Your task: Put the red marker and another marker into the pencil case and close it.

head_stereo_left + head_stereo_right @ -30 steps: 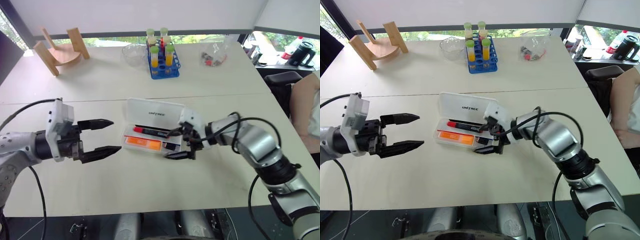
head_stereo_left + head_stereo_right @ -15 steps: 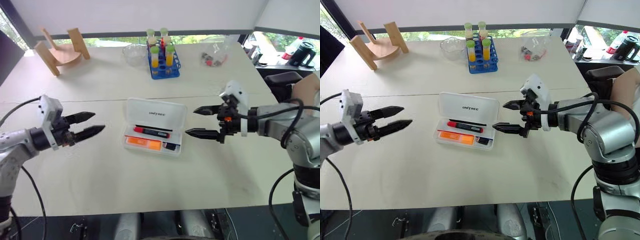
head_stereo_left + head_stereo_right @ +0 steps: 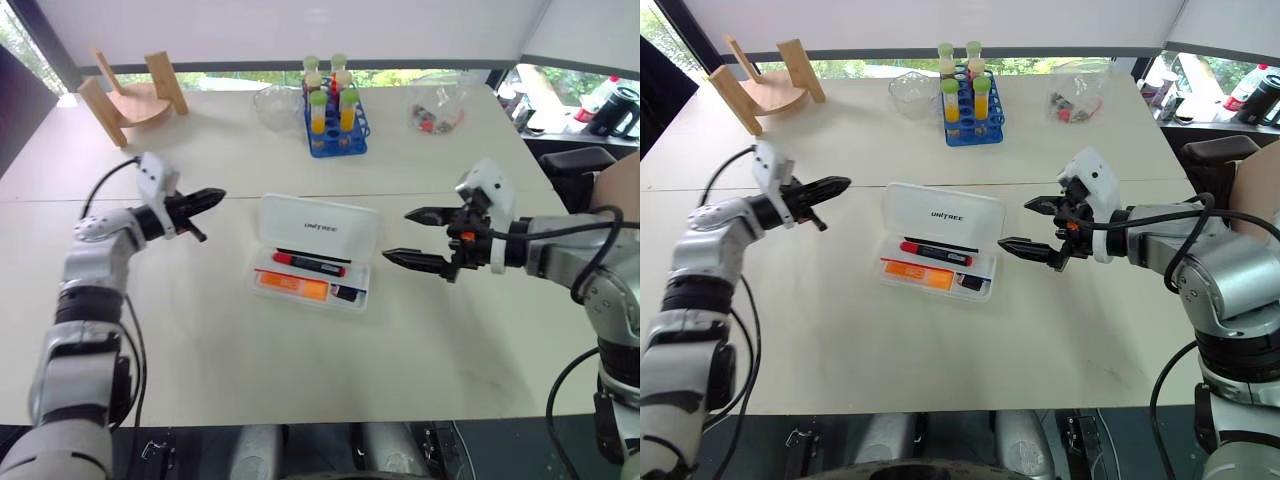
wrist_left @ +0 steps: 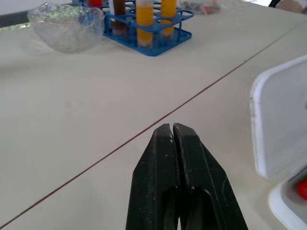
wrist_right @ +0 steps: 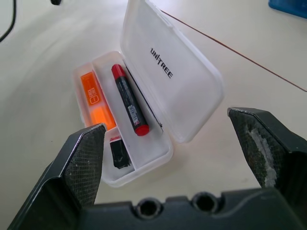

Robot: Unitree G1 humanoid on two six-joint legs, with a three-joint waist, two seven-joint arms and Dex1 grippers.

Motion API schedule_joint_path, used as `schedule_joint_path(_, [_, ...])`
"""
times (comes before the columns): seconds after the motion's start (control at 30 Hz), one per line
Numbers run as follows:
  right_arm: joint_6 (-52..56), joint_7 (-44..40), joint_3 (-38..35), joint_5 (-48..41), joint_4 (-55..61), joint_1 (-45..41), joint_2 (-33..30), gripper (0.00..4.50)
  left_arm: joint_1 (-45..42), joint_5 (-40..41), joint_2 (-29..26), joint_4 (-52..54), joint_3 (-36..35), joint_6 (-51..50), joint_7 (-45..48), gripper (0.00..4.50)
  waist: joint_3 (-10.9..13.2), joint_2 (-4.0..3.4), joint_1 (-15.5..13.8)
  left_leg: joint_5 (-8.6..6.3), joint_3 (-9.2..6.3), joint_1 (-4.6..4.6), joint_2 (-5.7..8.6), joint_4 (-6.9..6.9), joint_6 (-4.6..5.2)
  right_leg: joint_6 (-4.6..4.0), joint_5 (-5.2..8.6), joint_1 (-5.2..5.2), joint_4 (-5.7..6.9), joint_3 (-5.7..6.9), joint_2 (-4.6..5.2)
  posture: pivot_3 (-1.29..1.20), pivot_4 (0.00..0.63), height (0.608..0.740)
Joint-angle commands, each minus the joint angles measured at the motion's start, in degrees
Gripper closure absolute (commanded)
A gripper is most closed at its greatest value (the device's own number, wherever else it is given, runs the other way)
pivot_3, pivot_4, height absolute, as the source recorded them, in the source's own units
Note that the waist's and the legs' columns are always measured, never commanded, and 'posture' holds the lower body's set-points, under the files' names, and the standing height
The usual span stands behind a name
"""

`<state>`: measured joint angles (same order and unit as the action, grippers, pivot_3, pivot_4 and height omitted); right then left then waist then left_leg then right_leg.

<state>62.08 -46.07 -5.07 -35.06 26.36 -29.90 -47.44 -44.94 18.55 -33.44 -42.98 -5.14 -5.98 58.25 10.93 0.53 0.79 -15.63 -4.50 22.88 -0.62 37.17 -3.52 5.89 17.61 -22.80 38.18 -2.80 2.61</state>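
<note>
Pale and lit from the windows along its far edge, the tabletop [image 3: 300, 380] carries the white pencil case [image 3: 318, 251] near its middle, lying open with the lid tilted back toward the far side and a small dark logo on it. Inside the tray, the red marker [image 3: 309, 263] lies lengthwise along the far part, and the other marker [image 3: 291, 287], thick and orange, lies parallel to it along the near part; a small black piece sits at the tray's right end. The left gripper [image 3: 212, 196] has its jaws pressed fully together, holding nothing, and hangs above the tabletop to the left of the case and slightly farther away, its tip pointing toward the case's lid but well apart from it. The right gripper [image 3: 412, 236] has its jaws spread wide, empty, and hovers just to the right of the case, pointing left at its right end without touching it; seen from that wrist, the open case with both markers lies between the two black fingers [image 5: 84, 158]. At the far side of the tabletop stand a blue rack of tubes [image 3: 335, 125] with yellow and orange contents, a clear glass bowl [image 3: 277, 103] to its left, a wooden stand [image 3: 135, 92] at the far left, and a clear bag [image 3: 437, 108] of small items to the right.
</note>
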Motion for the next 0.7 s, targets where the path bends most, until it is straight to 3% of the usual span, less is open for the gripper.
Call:
schedule_joint_path(0.03, [-0.6,1.2,-2.4,-0.9,2.4,0.3,-0.9,0.00,-5.5,-1.1,2.8,-7.3,0.4,3.1,3.7,4.46,0.0,0.01,0.0,0.00,-0.02,0.08,0.01,0.04,0.00,0.02,-0.01,-0.05,0.00,0.02,0.00,0.00,0.150,0.740])
schedule_joint_path(0.17, [-0.1,2.3,-3.4,-1.7,3.6,1.7,-1.0,0.00,-8.0,0.1,4.3,-8.7,1.4,-0.4,15.1,4.46,0.0,0.02,0.4,0.01,-0.05,0.45,0.02,0.14,0.00,0.07,-0.04,-0.42,0.06,0.03,0.00,0.00,0.150,0.740])
schedule_joint_path(0.37, [0.3,3.9,-4.2,-2.8,5.0,3.0,-1.0,0.00,-5.2,-0.1,0.5,-2.0,4.0,-7.0,27.8,4.46,0.0,0.01,1.3,0.03,-0.07,0.45,0.01,0.06,-0.01,0.06,-0.03,-0.49,0.10,0.02,-0.03,0.00,0.150,0.740])
schedule_joint_path(0.57, [0.0,4.5,-4.3,-3.5,5.2,3.6,-1.7,0.00,2.2,0.3,-2.4,10.5,6.2,-11.5,32.1,4.46,0.0,0.00,1.6,0.04,-0.13,0.45,0.01,0.10,-0.02,0.06,-0.03,-0.46,0.16,0.02,-0.02,0.00,0.150,0.740])
schedule_joint_path(0.7, [-0.1,4.7,-4.2,-3.8,5.0,3.5,-2.2,0.00,6.0,-0.8,-1.3,15.8,7.7,-11.2,29.7,4.46,0.0,0.01,1.5,0.04,-0.14,0.44,0.00,0.13,-0.02,0.06,-0.03,-0.45,0.17,0.02,-0.01,0.00,0.150,0.740])
